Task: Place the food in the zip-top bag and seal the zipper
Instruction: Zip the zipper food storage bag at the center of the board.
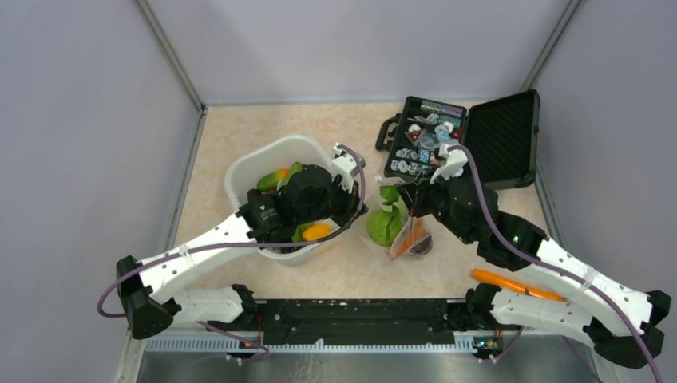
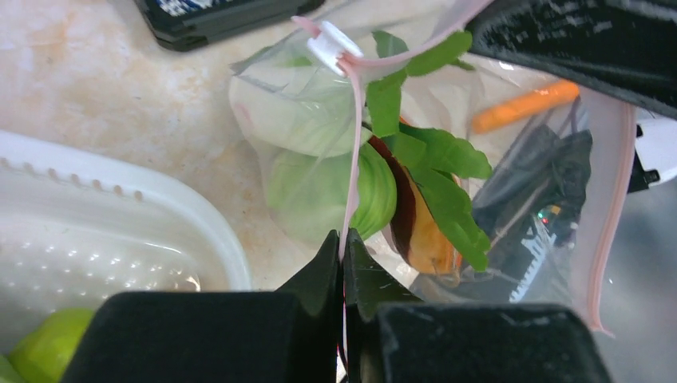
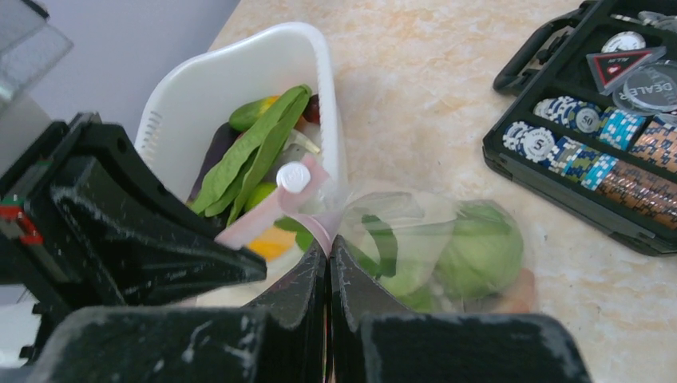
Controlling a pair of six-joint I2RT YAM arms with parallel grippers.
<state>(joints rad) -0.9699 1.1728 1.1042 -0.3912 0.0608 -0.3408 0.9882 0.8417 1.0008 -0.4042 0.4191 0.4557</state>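
Left of zip-top bag (image 1: 391, 227): white tub (image 1: 263, 149); behind: black case (image 1: 503, 136); open table (image 1: 343, 275) strip in front

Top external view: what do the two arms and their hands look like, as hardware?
Both the left arm and right arm have white shell links with black joints. A thin purple cable runs along each. A small green light glows on the right arm. The left hand and right hand have black, scuffed, wedge-shaped fingers.

One word reads clearly — DEALER, in pale capitals on the round grey see-through disc (image 3: 651, 86) lying in the open black plastic case (image 3: 499, 155). The dark, red-edged triangular plaque (image 3: 619, 62) beside it carries lettering too small to read.
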